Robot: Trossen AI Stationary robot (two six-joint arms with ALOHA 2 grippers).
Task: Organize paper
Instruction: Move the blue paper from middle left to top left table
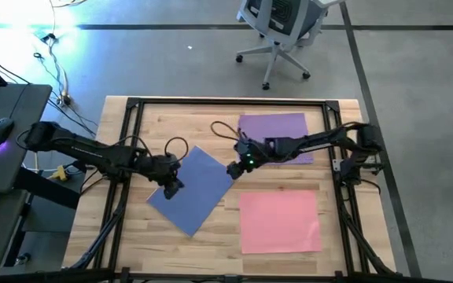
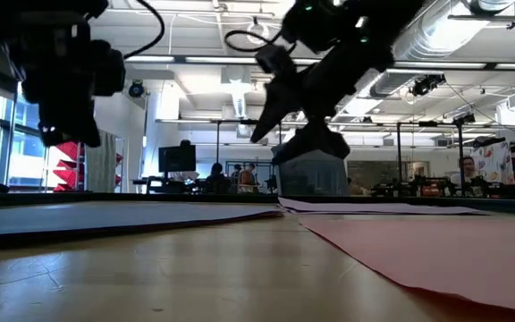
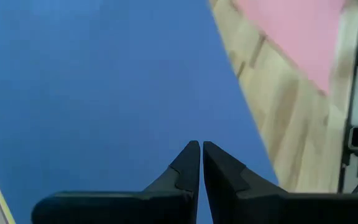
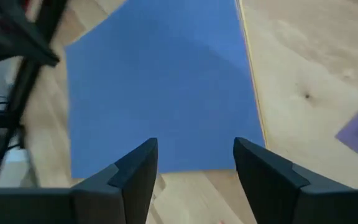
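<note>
The blue paper (image 1: 196,188) lies askew on the desk (image 1: 219,228) — left end effector (image 1: 172,187) closed above it, right end effector (image 1: 235,168) parted, empty.

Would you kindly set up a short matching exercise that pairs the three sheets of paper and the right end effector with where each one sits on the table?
Things:
1. thin purple rectangular paper sheet
2. thin pink rectangular paper sheet
3. thin blue rectangular paper sheet
4. right end effector

Places or states:
A. lying skewed, under the left end effector
B. open, above the blue sheet's edge
C. far right part of the wooden table
D. near right part of the table

Pairs: 1-C, 2-D, 3-A, 4-B
</note>
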